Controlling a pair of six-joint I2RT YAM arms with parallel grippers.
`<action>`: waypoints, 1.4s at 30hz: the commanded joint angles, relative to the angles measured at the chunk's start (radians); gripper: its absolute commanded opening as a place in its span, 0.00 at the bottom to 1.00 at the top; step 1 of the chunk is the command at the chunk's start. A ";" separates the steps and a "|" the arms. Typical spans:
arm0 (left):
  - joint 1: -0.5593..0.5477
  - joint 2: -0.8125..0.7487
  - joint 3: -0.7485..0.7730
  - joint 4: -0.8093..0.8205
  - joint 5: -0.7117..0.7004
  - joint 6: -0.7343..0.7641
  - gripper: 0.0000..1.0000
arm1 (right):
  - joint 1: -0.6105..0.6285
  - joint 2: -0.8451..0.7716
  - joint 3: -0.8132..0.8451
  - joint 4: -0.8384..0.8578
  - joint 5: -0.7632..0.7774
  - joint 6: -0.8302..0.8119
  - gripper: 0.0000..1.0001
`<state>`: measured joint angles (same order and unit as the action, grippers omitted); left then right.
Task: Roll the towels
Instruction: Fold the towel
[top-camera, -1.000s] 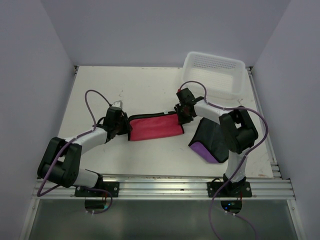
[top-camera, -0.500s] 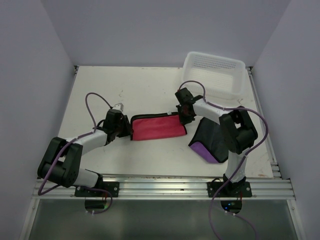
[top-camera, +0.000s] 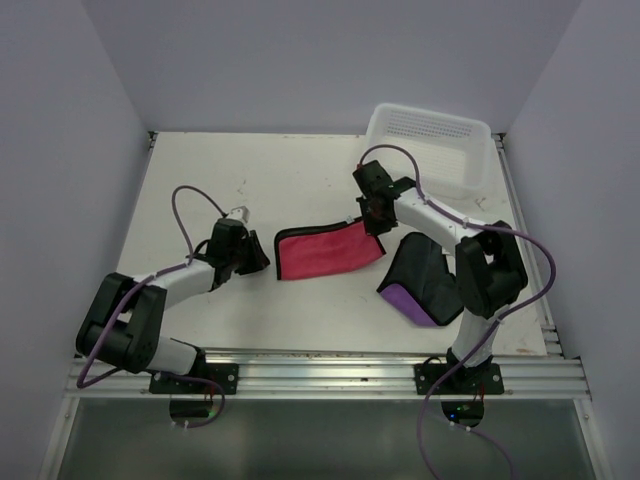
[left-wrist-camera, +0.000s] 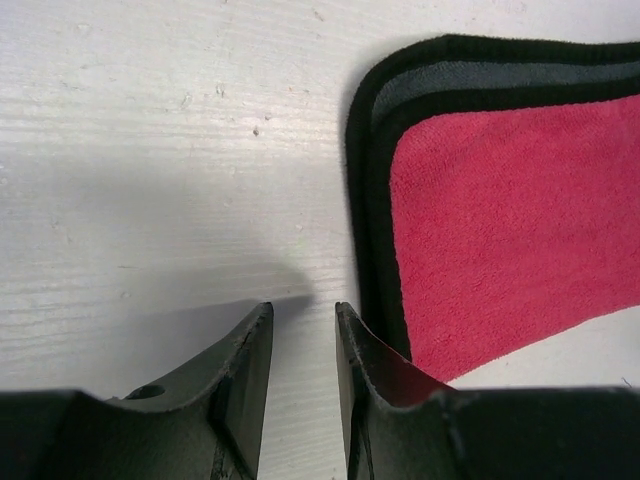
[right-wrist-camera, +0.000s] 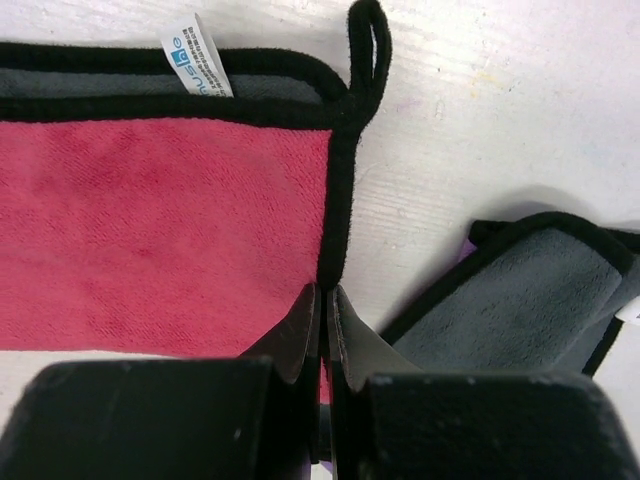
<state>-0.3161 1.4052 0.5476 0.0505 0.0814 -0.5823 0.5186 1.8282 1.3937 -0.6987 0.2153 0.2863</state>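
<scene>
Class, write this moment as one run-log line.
left gripper: open, empty, beside red towel | right gripper: shut on red towel's black edge | purple towel: untouched

A white-painted wooden table (top-camera: 300, 310) with visible grain and small scuffs sits inside a three-sided enclosure of plain pale lavender walls (top-camera: 60, 150). An aluminium rail (top-camera: 330, 372) runs along the near edge. A white perforated plastic basket (top-camera: 428, 145) stands at the far right corner. Lighting is even and diffuse.
</scene>
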 joint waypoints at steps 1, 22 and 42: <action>0.008 0.029 0.008 0.069 0.037 0.002 0.34 | 0.017 -0.038 0.062 -0.045 0.001 -0.021 0.00; -0.029 0.159 0.023 0.084 0.032 0.006 0.31 | 0.201 0.022 0.264 -0.122 -0.036 0.040 0.00; -0.044 0.132 -0.029 0.114 0.043 -0.002 0.30 | 0.322 0.227 0.465 -0.107 -0.120 0.137 0.00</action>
<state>-0.3496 1.5276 0.5606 0.2306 0.1349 -0.5850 0.8276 2.0308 1.8183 -0.8108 0.1295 0.3908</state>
